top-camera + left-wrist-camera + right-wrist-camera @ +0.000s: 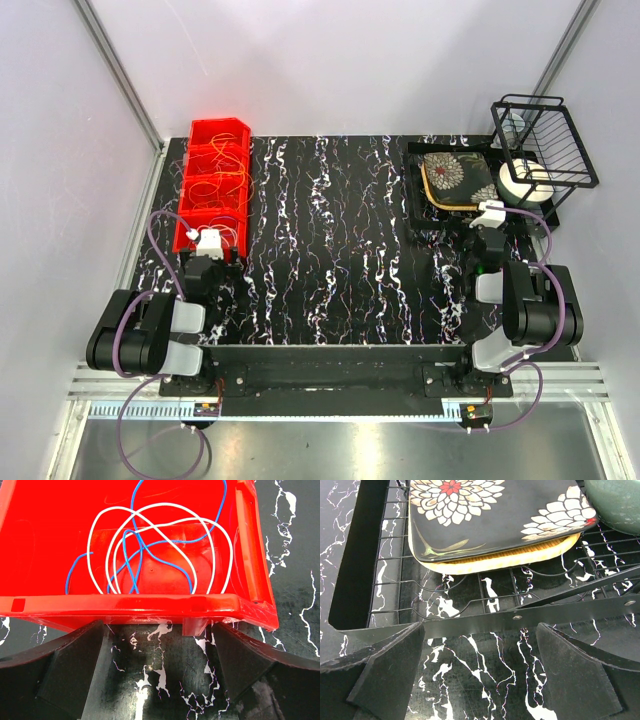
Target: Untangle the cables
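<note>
On the black marbled tabletop point(340, 250), the red bin point(220, 124) at the far left holds the cables point(150, 535), looped over one another in its compartments. None looks pulled free, so I judge the untangling is all left to do. The left claw point(160, 645) sits low just before the bin's near wall, spread wide and empty; the right claw point(480, 630), equally wide and empty, faces the rack tray point(350, 570) at the far right.

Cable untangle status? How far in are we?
Nothing looks done: white and blue cables lie looped through each other in the red bin's near compartment, with orange cables in the compartments behind. In hand: nothing; the left gripper is open at the bin's near wall, the right gripper open at the dish rack. All untangling is left.
</note>
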Tool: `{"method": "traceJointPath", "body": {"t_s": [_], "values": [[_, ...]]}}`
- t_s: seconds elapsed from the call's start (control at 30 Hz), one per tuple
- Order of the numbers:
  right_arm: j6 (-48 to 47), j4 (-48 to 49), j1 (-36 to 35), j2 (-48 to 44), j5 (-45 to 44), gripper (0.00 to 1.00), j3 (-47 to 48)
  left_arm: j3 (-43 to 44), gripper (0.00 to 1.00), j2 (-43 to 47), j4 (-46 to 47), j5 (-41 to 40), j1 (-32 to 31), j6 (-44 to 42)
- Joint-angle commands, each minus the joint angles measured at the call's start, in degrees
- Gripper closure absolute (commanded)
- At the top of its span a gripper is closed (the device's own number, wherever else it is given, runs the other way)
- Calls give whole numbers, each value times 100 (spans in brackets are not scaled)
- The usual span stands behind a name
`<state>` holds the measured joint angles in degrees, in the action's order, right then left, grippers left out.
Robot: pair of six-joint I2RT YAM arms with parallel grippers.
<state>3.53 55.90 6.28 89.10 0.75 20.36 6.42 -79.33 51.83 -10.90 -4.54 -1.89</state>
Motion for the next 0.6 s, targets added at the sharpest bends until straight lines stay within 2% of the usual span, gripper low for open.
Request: {"method": "traceJointPath", "body": {"t_s": [0.0,0.5,0.57], "values": [[34,325,4,-15,39,0,179,642,1,76,1259,9,67,119],[34,325,4,-7,48,0,179,677,1,67,1215,44,76,119],[34,325,-4,-15,48,0,179,738,1,67,1067,306,198,162]]}}
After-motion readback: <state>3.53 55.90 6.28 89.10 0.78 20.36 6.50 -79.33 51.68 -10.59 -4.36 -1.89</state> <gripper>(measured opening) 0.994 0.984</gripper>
